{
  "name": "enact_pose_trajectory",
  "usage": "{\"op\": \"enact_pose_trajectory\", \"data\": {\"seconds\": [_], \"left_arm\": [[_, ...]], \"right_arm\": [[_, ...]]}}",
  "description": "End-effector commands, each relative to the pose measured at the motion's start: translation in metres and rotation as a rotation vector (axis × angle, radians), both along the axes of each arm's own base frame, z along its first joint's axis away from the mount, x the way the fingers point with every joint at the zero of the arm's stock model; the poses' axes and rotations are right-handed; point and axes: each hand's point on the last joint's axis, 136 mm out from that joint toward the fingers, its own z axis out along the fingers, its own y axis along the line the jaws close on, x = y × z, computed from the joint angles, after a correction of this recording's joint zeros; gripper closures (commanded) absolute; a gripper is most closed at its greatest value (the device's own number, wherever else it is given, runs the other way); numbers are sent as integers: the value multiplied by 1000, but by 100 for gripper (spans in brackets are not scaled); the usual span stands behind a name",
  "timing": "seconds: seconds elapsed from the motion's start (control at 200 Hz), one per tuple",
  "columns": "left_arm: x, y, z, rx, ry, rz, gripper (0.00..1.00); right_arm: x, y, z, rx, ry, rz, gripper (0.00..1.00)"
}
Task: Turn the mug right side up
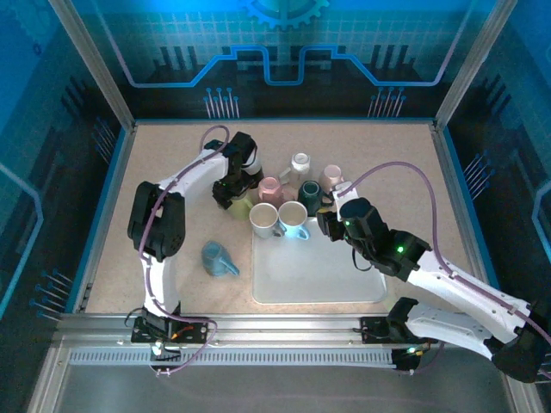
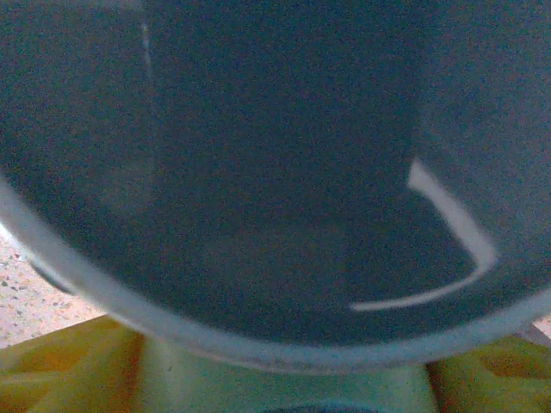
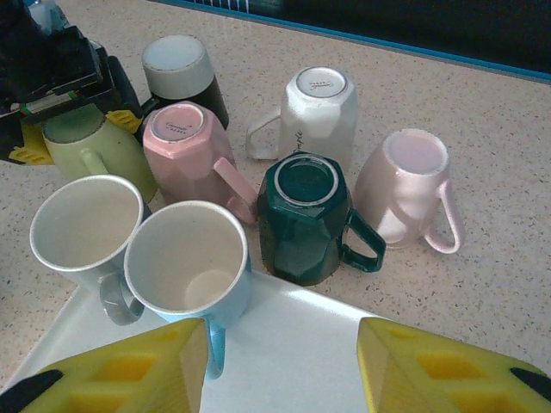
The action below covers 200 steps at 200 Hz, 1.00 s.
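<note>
A light green mug (image 1: 234,206) stands at the left of the mug cluster, and my left gripper (image 1: 234,191) is shut on it from above. In the left wrist view the green mug (image 2: 284,379) sits between the yellow fingers (image 2: 60,366), with a dark, pale-rimmed mug (image 2: 258,172) close behind. The right wrist view shows the green mug (image 3: 95,151), its top hidden under the left gripper (image 3: 73,120). My right gripper (image 3: 284,370) hangs open over the white tray (image 3: 301,344) with nothing between its pads; in the top view the right gripper (image 1: 327,224) is beside the cluster.
Upside down on the table are a black mug (image 3: 176,73), pink mug (image 3: 185,151), white mug (image 3: 314,112), dark green mug (image 3: 306,215) and pale pink mug (image 3: 405,185). A grey-white mug (image 3: 86,224) and light blue mug (image 3: 189,258) stand upright. A blue mug (image 1: 217,258) lies on its side.
</note>
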Motion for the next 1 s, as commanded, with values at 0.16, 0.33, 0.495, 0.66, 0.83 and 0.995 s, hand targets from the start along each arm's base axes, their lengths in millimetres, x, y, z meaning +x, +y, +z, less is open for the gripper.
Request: {"op": "enact_pose_trajectory", "data": {"seconds": [0.16, 0.33, 0.495, 0.66, 0.83, 0.995], "left_arm": [[-7, 8, 37, -13, -82, -13, 41], [-13, 12, 93, -41, -198, -28, 42], [-29, 16, 145, -91, -330, -48, 43], [-47, 18, 192, -150, -541, -114, 46], [-73, 13, 236, -202, -859, -311, 45], [-107, -13, 252, -364, -1139, -513, 41]], "right_arm": [[-3, 5, 9, 2, -20, 26, 50], [-3, 7, 13, 6, -22, 25, 51], [-5, 13, 20, 27, -32, 52, 50], [-11, 31, 26, 97, -49, 141, 50], [-26, 60, 25, 141, -25, 324, 52], [-32, 81, 22, 202, 28, 400, 53]]}}
